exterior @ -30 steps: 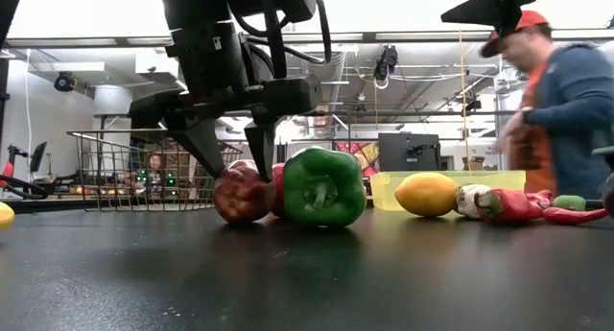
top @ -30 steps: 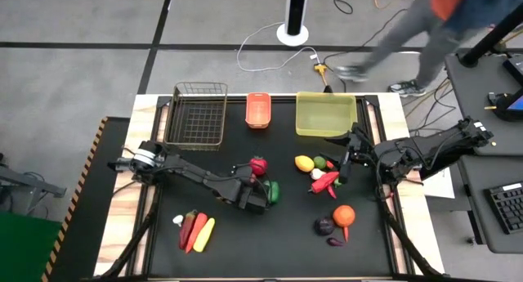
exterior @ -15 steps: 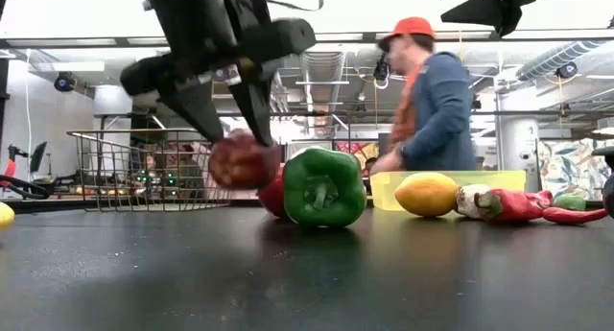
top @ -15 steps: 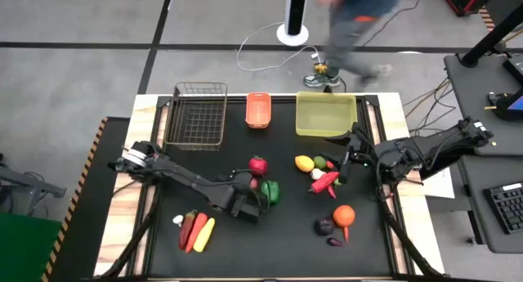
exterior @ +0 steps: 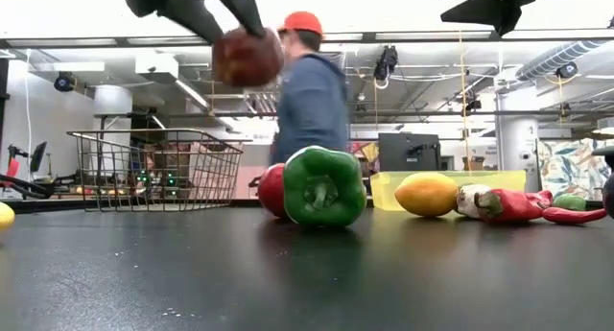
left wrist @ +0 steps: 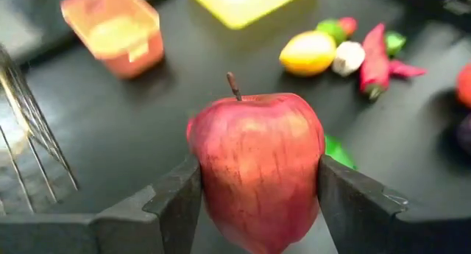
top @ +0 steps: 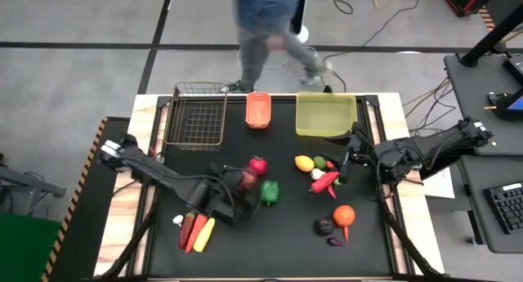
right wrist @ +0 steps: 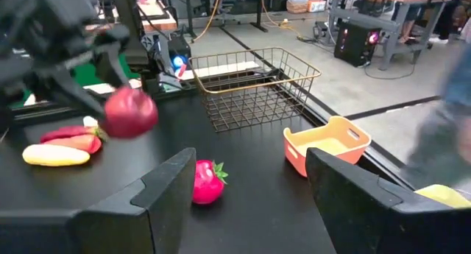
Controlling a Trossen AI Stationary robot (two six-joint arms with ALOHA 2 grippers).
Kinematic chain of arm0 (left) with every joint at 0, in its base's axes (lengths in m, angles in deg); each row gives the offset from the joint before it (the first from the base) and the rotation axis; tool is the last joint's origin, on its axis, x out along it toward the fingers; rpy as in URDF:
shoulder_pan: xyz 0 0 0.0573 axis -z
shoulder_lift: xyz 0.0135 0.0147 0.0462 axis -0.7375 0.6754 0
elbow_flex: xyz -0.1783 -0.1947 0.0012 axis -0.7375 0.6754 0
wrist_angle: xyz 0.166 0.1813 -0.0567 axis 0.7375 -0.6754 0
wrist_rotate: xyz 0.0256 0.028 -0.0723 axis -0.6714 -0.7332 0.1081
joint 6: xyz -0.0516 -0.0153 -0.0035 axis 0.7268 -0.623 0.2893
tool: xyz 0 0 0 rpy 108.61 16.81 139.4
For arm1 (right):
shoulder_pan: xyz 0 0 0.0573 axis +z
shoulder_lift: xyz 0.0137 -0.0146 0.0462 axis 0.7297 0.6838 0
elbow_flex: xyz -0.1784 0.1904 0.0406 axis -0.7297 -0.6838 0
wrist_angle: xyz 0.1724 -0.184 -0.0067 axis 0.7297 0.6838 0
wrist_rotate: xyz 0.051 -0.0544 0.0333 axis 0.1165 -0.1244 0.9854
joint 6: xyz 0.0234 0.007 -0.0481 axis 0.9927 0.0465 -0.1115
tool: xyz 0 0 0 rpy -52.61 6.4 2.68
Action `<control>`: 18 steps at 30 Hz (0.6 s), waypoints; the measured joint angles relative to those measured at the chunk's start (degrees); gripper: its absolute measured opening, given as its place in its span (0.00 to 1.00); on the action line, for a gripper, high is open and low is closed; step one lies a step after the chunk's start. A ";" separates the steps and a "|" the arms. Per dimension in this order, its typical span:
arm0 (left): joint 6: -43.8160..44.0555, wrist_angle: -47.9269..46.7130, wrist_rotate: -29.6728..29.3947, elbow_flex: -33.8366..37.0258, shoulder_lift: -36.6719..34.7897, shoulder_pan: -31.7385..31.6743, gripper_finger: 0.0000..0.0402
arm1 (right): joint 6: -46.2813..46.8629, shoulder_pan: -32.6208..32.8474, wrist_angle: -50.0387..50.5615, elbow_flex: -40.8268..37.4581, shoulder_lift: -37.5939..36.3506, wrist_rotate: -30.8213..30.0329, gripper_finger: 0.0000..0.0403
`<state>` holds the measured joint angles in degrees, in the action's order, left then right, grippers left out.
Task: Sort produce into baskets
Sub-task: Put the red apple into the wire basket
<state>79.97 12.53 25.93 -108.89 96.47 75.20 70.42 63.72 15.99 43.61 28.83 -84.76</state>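
My left gripper is high above the middle of the table, shut on a red apple, which also shows in the low view. Below it a green pepper and a red fruit rest on the black mat. My right gripper waits open at the right, near the lemon and red chillies. The wire-mesh basket, orange basket and yellow-green bin stand along the far edge. My left gripper pinches the apple between its two fingers, one pad on each opposite side at the widest part. The fingers slant down at it from the table's near left. The apple is lifted well clear of the table, its stem showing.
A chilli, carrot and corn lie together near the left front. An orange and eggplant lie at the right front. A person walks behind the far edge.
My left gripper has risen from the table with the apple, carrying it from beside the green pepper to high above the mat, a little toward the table's left, and has rolled. The pepper and red fruit have stayed. The person has walked from right to left behind the table.
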 joint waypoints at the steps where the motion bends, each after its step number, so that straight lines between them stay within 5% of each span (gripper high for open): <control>1: -1.68 0.01 -0.85 0.00 -1.15 0.06 0.55 | -0.28 0.00 0.01 0.00 0.00 0.00 0.62; 11: -11.86 -1.86 -1.79 -0.02 -11.19 -2.11 0.55 | -0.58 0.00 0.01 -0.16 0.00 -0.04 0.62; 18: -11.25 -13.07 0.97 -0.02 -19.81 -13.29 0.55 | -1.28 0.00 0.00 -0.20 0.00 -0.44 0.62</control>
<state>68.72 -0.54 26.91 -108.92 76.66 61.91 69.14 63.72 15.99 43.42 28.83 -85.20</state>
